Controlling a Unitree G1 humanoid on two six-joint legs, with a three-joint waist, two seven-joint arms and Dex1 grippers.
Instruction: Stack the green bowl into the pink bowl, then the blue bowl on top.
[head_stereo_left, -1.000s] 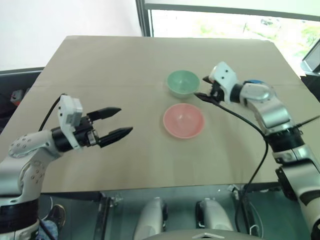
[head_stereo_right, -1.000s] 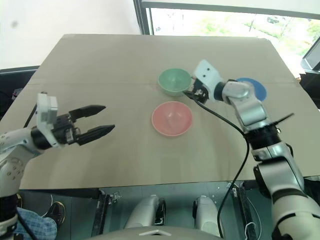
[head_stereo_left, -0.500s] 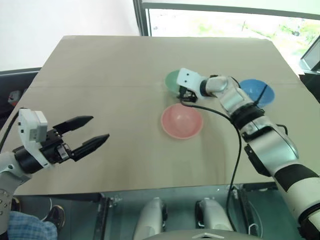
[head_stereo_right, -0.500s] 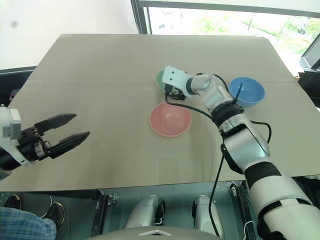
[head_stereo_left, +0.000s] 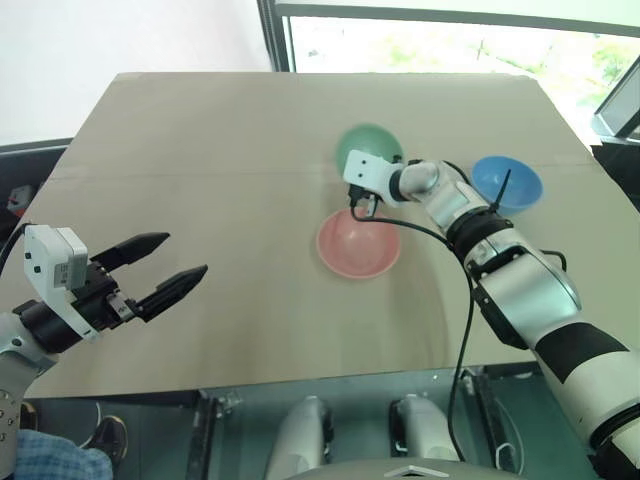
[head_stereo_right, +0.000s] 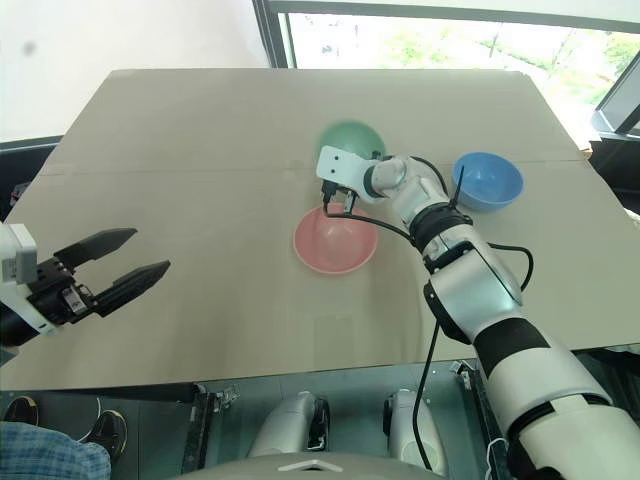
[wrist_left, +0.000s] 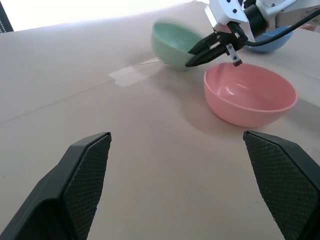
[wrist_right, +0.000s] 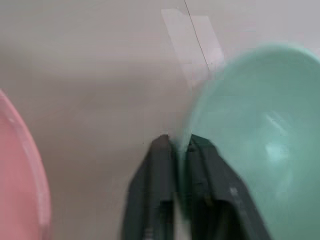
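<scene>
Bright daylight from the window (head_stereo_left: 450, 40) behind the bench (head_stereo_left: 220, 150); window glass blown out, greenery washed. Bench evenly lit, soft shadows under the pink bowl (head_stereo_left: 358, 245). Green bowl (head_stereo_left: 368, 146) smeared by motion blur in head views. Right wrist view soft throughout, bowl rim and pincer fingers (wrist_right: 150, 200) out of focus. Left wrist view sharp.

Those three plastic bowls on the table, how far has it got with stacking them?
Nothing is stacked yet. The right hand is pinching the rim of the mint-green plastic bowl, which is tilted up beside the salmon-pink plastic bowl. It must still go into the pink one, then the sky-blue plastic bowl on top. The left hand waits open.
</scene>
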